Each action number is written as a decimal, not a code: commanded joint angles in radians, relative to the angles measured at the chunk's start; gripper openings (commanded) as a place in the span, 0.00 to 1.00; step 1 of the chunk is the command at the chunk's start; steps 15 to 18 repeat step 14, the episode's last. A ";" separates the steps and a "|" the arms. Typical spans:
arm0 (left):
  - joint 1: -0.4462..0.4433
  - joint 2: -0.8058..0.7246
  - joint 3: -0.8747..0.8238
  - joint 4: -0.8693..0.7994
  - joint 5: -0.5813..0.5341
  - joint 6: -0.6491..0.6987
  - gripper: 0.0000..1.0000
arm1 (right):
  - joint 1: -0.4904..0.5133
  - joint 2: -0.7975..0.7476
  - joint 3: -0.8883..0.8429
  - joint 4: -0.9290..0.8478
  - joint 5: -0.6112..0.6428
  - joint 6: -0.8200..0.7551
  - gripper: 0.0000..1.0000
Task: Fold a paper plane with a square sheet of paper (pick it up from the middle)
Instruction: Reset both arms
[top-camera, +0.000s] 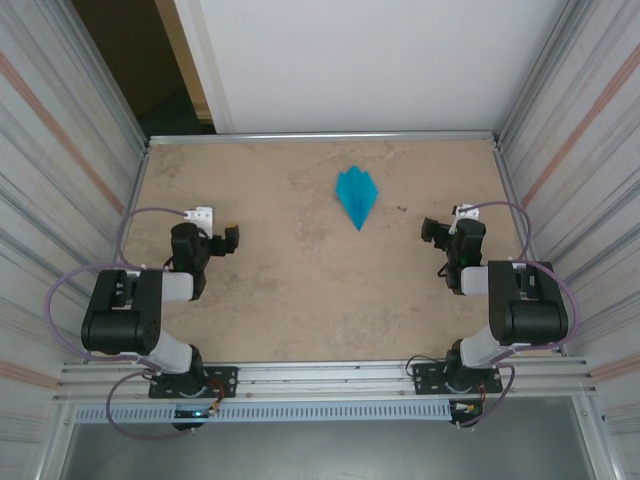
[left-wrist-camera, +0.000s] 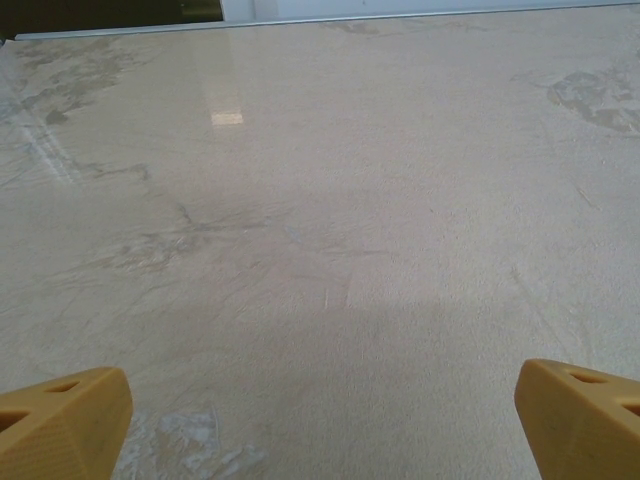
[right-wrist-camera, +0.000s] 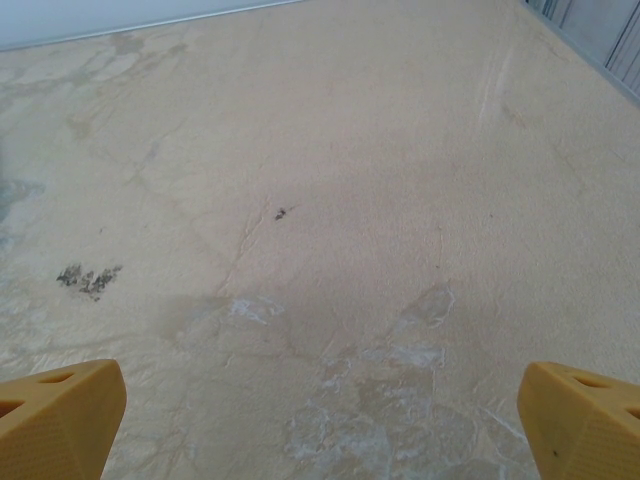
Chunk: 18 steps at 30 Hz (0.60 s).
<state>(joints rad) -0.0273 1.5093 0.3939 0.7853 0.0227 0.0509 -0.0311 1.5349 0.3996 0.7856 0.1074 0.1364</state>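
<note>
The square sheet of paper lies folded into a bright cyan paper plane (top-camera: 356, 195) on the tan table (top-camera: 300, 300), flat at the back middle with its sharp point toward the arms. My left gripper (top-camera: 228, 239) rests low at the left, well apart from the plane. Its yellow fingertips (left-wrist-camera: 62, 420) stand wide, and the left gripper (left-wrist-camera: 322, 420) is open over bare table. At the right, my right gripper (top-camera: 432, 231) also sits away from the plane. The right gripper (right-wrist-camera: 320, 415) is open, its fingertips (right-wrist-camera: 580, 412) far apart with nothing between them.
Ribbed metal walls (top-camera: 70, 150) close in the table on the left and right. A white panel (top-camera: 360, 60) stands behind it, with a dark opening (top-camera: 130, 50) at the back left. A metal rail (top-camera: 320, 385) runs along the near edge. Dark smudges (right-wrist-camera: 88, 278) mark the surface.
</note>
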 joint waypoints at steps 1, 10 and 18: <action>0.006 0.006 0.022 -0.001 -0.001 0.020 0.99 | 0.003 0.006 0.000 0.030 0.002 -0.027 0.99; 0.010 0.012 0.034 -0.018 0.009 0.017 0.99 | 0.005 0.007 -0.001 0.029 0.002 -0.027 0.99; 0.012 0.007 0.025 -0.005 0.015 0.017 0.99 | 0.004 0.003 -0.007 0.038 -0.001 -0.027 0.99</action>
